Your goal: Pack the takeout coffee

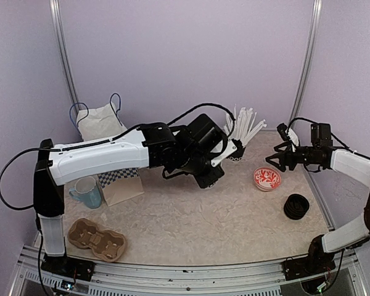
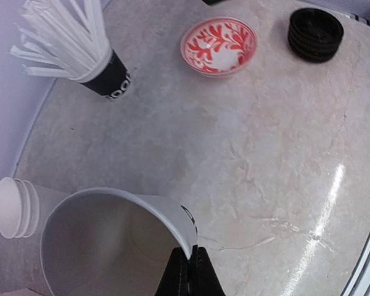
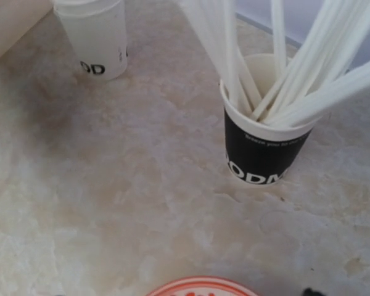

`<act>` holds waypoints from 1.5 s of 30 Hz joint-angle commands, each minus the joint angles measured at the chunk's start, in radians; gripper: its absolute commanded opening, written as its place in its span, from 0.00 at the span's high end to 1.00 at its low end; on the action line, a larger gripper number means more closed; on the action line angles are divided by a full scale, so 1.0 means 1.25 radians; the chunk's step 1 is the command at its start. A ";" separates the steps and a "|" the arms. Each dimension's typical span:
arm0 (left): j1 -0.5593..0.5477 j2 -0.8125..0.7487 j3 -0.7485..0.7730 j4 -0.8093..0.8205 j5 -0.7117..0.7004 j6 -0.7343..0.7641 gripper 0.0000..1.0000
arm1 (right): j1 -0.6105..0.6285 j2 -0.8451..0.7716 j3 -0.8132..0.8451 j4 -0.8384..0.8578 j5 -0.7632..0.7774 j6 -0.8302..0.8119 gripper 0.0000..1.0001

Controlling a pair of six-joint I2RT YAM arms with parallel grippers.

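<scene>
Left wrist view only: left gripper [image 2: 188, 266] clenched on rim of white paper cup [image 2: 111, 246], cup mouth toward camera, nested cup stack [image 2: 12, 206] just beside it. Top view: left arm [image 1: 98, 157] hides that cup. Right gripper [image 1: 276, 161] spread wide, holding nothing, near red bowl [image 1: 267, 179] and lid stack [image 1: 296, 206]. Right wrist view: straw cup [image 3: 262, 148] close-up.

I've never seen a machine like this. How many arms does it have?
2. The left arm stretches across the middle, the left gripper shut on the rim of a white paper cup. The right arm reaches in from the right, the right gripper open near the red-patterned bowl.
</scene>
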 commanded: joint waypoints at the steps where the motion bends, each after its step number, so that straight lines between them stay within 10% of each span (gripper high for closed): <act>1: -0.037 -0.003 -0.077 0.021 0.098 0.036 1.00 | 0.010 -0.035 0.053 -0.142 0.061 -0.114 0.26; 17: -0.033 0.075 -0.129 0.084 0.034 0.061 1.00 | 0.010 -0.186 0.002 -0.628 0.307 -0.406 0.55; 23: -0.002 0.118 -0.098 0.057 0.060 0.054 0.95 | 0.010 -0.196 -0.029 -0.657 0.368 -0.411 0.58; 32: 0.000 0.106 -0.099 0.067 0.043 0.046 0.57 | 0.010 -0.176 -0.036 -0.707 0.377 -0.429 0.51; 45: 0.001 0.053 -0.093 0.100 0.054 0.031 0.49 | 0.010 -0.131 -0.060 -0.683 0.498 -0.386 0.64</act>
